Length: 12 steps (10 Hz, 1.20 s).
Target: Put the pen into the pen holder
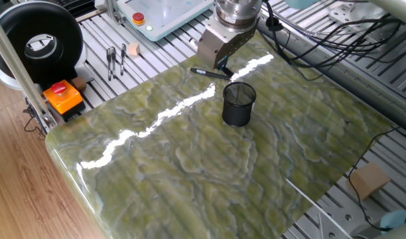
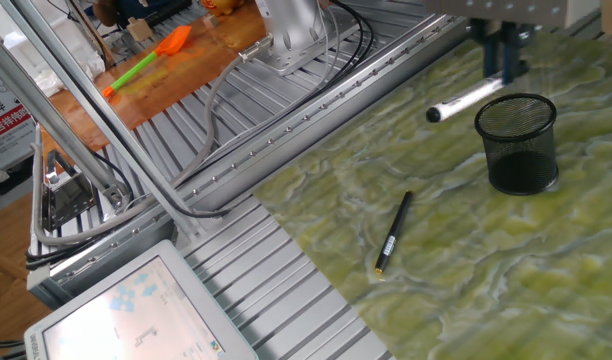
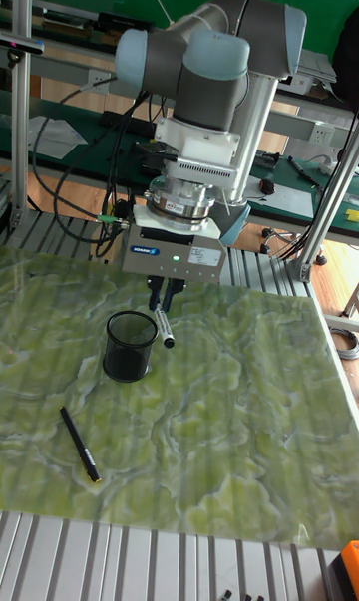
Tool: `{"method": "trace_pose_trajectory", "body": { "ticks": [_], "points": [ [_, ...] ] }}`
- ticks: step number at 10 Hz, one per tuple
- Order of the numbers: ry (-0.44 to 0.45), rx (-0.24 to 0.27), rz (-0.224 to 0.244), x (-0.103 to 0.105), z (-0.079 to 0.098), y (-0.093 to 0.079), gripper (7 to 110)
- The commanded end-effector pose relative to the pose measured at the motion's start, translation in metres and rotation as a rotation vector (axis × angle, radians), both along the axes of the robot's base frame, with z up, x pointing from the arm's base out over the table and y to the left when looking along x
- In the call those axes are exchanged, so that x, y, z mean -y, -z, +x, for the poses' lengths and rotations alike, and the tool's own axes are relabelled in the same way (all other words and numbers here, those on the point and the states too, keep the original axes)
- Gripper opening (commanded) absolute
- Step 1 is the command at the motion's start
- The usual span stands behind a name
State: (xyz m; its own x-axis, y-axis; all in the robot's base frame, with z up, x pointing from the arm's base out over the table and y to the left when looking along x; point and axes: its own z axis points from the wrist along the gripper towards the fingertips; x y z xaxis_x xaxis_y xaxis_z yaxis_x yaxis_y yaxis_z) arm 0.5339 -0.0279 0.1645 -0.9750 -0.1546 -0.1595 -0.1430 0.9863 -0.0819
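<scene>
My gripper (image 2: 506,68) is shut on the pen (image 2: 468,99), a white barrel with a black cap, held nearly level in the air. The pen holder (image 2: 518,144), a black wire-mesh cup, stands upright on the green marbled table (image 2: 546,260). The pen's capped end sticks out past the holder's rim, on the side away from the arm's base. In the tall fixed view the gripper (image 3: 167,297) hangs just right of the pen holder (image 3: 131,345) with the pen (image 3: 166,328) beside the rim. The gripper body (image 1: 219,50) hides the pen in one fixed view, behind the holder (image 1: 238,104).
A thin all-dark pen (image 2: 393,232) lies flat on the table, a short way from the holder. An orange button box (image 1: 62,97) and a black reel (image 1: 40,43) sit off the table's left corner. A cardboard block (image 1: 369,180) lies at the right.
</scene>
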Motion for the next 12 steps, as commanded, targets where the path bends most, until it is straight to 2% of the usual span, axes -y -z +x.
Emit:
{"method": "trace_pose_trajectory", "body": {
  "ticks": [1, 2, 3, 5, 6, 7, 8, 9, 10, 12],
  "points": [
    [-0.01, 0.019, -0.004, 0.012, 0.009, 0.014, 7],
    [-0.021, 0.037, 0.009, 0.016, 0.014, 0.023, 7],
    [-0.041, 0.08, 0.022, 0.022, 0.025, 0.03, 7],
    [-0.064, 0.165, 0.031, 0.023, 0.043, 0.026, 7],
    [-0.07, 0.224, 0.046, 0.018, 0.056, 0.02, 7],
    [-0.079, 0.256, 0.072, 0.011, 0.064, 0.017, 7],
    [-0.086, 0.264, 0.084, 0.006, 0.066, 0.017, 7],
    [-0.089, 0.245, 0.083, 0.006, 0.062, 0.02, 7],
    [-0.083, 0.229, 0.107, 0.001, 0.058, 0.021, 7],
    [-0.091, 0.23, 0.151, -0.013, 0.046, 0.022, 7]
  ]
}}
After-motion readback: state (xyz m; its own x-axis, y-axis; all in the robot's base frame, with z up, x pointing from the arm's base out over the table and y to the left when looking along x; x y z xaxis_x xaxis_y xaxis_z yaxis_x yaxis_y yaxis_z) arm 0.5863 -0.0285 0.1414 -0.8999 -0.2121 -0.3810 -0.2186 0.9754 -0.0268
